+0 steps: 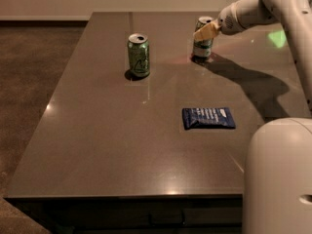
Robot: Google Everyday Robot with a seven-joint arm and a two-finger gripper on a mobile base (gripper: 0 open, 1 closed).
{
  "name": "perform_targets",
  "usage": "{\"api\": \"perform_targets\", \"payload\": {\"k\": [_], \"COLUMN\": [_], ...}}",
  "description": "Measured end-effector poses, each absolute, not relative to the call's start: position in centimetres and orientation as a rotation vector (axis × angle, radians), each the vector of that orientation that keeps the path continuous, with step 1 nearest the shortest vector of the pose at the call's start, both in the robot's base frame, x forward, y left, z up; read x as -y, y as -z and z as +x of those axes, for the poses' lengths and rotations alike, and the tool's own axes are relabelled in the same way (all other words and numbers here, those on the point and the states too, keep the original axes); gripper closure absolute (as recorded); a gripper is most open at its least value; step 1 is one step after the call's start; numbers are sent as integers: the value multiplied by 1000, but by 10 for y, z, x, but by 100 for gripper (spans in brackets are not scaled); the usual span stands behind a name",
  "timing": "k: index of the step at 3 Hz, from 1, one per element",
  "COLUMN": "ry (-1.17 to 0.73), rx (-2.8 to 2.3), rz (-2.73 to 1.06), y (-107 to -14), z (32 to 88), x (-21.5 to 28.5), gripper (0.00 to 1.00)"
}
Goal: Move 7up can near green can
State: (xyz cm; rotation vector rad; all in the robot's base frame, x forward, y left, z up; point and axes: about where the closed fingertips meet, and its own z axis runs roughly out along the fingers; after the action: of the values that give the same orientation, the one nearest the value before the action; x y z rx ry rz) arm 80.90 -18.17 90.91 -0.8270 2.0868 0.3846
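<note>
7up can (203,45) stands upright on the dark counter (107,145), toward its far side, its silver top showing above the pale body with green markings. The pincer (206,31) is right at this can: its tan end lies across the can's upper part, on the side facing the camera, and the white arm (248,13) behind it reaches in from the upper right of the view. Whether the pincer is clamped on the can or merely set against it cannot be told. The can's base rests on the counter, with a dark shadow spreading from it toward the right.

Left of the pincer as the camera sees it, and a little nearer the camera, the green can (139,55) stands upright, well apart from the 7up can. Below the pincer in the view, closer to the camera, a flat dark blue packet (208,118) lies on the counter, apart from both cans. The robot's white body (279,179) fills the lower right corner.
</note>
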Motion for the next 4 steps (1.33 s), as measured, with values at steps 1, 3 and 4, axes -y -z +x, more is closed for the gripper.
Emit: {"api": "perform_targets", "payload": {"k": [1, 3, 4], "ry": [-447, -577, -648], "rx": [-2042, -1934, -1872], "rz": [-946, -1178, -1252], "y": [-917, -916, -916], "z": [782, 724, 701], "x": [165, 117, 95], "gripper": [100, 100, 100]}}
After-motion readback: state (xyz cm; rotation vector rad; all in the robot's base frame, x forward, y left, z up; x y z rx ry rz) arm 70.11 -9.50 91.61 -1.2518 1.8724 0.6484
